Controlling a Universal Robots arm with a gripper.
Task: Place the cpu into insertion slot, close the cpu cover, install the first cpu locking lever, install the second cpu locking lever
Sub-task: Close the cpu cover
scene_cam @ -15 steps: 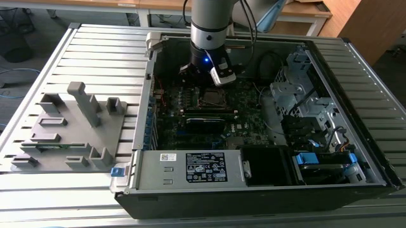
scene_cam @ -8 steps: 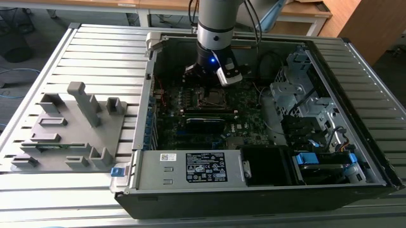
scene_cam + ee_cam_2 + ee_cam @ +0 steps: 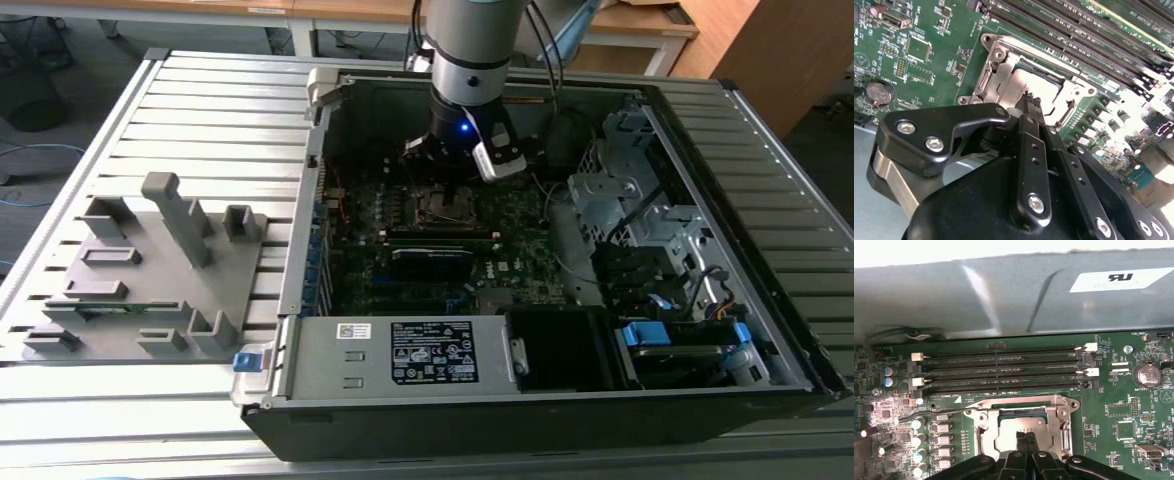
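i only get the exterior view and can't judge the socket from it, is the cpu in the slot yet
Observer: Yes. In the first wrist view the cpu lies in the insertion slot. Its silver top shows through the cut-out of the cpu cover, which looks flat over it.
Operator: ok and is the gripper carrying anything down there
Observer: No. In both wrist views the gripper is shut with nothing in it. Its tip is right over the cpu's top, but I cannot tell whether it touches.
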